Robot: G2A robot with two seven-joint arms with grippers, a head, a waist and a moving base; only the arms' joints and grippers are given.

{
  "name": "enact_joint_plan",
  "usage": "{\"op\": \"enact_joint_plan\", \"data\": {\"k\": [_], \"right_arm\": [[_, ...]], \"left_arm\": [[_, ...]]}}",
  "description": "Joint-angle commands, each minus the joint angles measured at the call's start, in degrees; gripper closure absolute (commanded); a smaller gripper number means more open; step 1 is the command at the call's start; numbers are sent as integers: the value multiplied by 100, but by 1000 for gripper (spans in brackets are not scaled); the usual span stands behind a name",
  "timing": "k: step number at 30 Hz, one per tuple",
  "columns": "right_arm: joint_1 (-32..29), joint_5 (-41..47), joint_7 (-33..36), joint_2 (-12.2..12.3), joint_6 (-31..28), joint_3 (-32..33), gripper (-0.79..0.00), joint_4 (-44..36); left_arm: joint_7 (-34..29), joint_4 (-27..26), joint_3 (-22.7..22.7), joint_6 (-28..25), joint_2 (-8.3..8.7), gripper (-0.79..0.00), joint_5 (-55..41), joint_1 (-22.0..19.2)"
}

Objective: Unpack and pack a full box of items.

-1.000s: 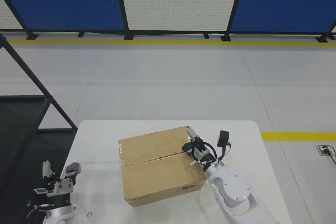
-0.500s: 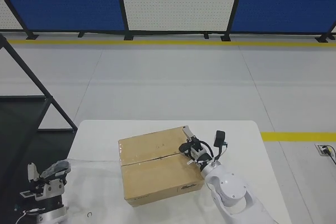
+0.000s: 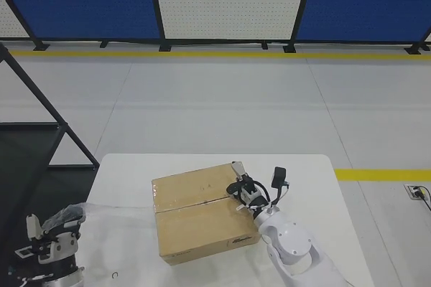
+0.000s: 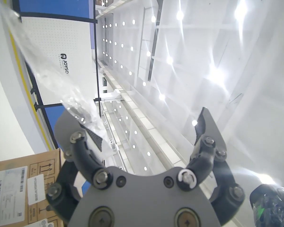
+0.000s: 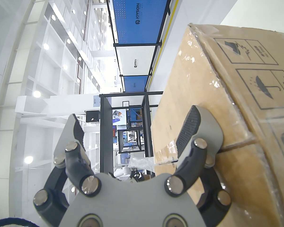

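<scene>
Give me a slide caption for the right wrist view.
Open right gripper, one finger at the flap seam of the closed cardboard box.

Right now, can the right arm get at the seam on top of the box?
Probably yes. The right gripper sits open at the box top's right edge, one finger apparently against the end of the seam, and the top is bare along it.

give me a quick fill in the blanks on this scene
1. The box stands on a ___ table.
2. Its top flaps are ___.
3. The right gripper, against the box, is ___.
4. Clear tape clings to the left gripper, which is ___.
Missing words: white, closed, open, open.
</scene>
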Motion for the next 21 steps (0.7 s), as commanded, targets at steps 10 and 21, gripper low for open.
{"op": "enact_joint_plan", "data": {"k": [10, 21], "right_arm": [[-52, -50, 35, -42, 40, 13, -785, -21], [-38, -65, 80, -96, 38, -5, -785, 51]], "left_arm": [[-273, -642, 12, 22, -98, -785, 334, 141], [-483, -1032, 227, 303, -197, -785, 850, 18]]}}
